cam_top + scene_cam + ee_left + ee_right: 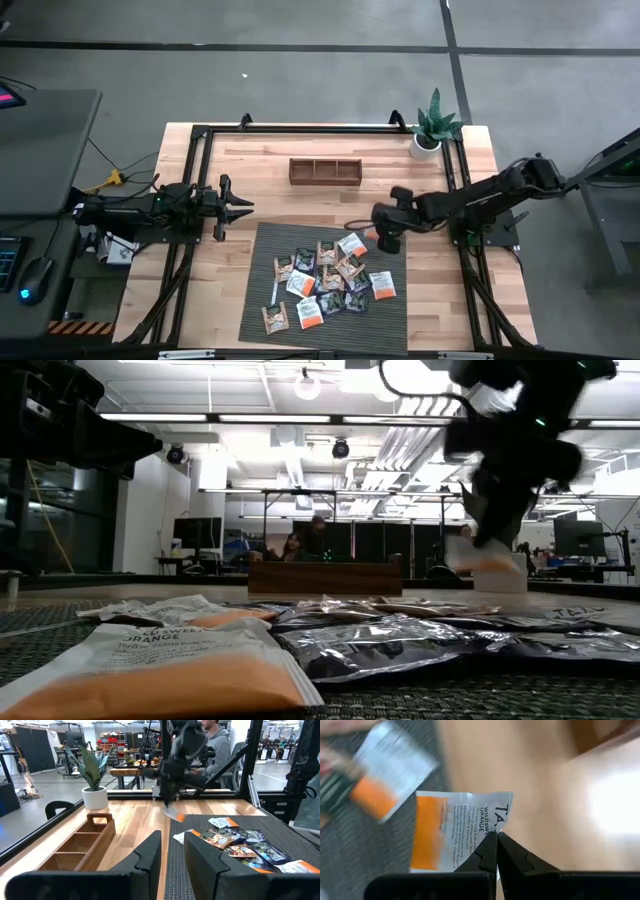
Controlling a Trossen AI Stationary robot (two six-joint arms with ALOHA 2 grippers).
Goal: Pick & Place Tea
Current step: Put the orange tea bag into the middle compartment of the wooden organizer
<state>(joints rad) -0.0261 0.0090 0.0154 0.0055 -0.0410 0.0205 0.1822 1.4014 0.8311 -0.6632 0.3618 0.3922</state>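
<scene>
Several small square tea sachets [325, 280], orange-and-white, tan and dark, lie in a loose overlapping heap on a dark grey mat [265, 250]. My right gripper [495, 837] hovers over the mat's far right corner [386, 238] and is shut on one white-and-orange sachet [455, 830]. That sachet also shows below the fingers in the low view [485, 565] and in the left wrist view [175, 815]. My left gripper [238, 208] waits open and touches nothing, left of the mat over bare wood; its fingers [150, 855] point toward the table's right. My right gripper pinches the white-and-orange sachet between its two fingertips at one printed white edge [492, 827], coming from above and pointing down. The sachet is lifted clear of mat and table and hangs below the fingers [490, 520].
A wooden tray with three compartments [325, 171] stands on the table beyond the mat's far edge. A potted plant [435, 128] sits at the far right corner. Black frame rails [195, 160] run along the table's left and right sides. People sit in the room behind [215, 740].
</scene>
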